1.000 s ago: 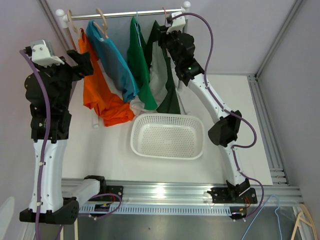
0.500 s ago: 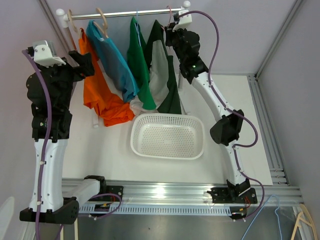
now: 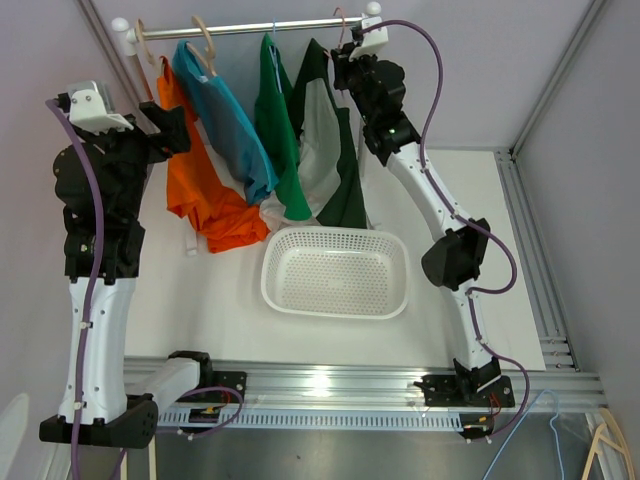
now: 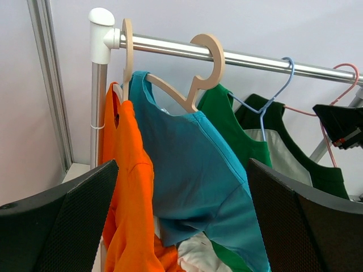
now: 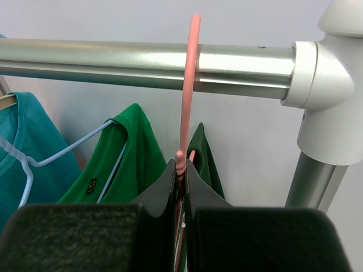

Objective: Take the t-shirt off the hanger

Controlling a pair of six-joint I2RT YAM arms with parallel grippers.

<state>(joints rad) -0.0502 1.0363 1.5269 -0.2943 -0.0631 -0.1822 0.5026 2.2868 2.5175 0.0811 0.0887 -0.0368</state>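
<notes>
A dark green t-shirt [image 3: 345,170] with a pale grey front hangs on a pink wire hanger [image 5: 191,85] at the right end of the rail [image 3: 270,27]. My right gripper [image 5: 180,170] is shut on the pink hanger's neck just below the hook, which still sits over the rail. In the top view the right gripper [image 3: 347,57] is up at the rail, just right of the shirt's collar. My left gripper [image 3: 175,125] stands open beside the orange shirt [image 3: 195,190], holding nothing. From the left wrist the pink hanger [image 4: 340,73] shows at far right.
On the same rail hang a teal shirt [image 3: 225,120] on a wooden hanger [image 4: 204,62] and a bright green shirt [image 3: 280,130] on a blue wire hanger [image 4: 266,107]. A white mesh basket [image 3: 335,305] sits on the table below. The rail's right post [image 5: 320,147] is close beside the right gripper.
The right gripper has risen slightly toward the rail's right end and shut on the pink hanger's neck. The left arm has not moved.
</notes>
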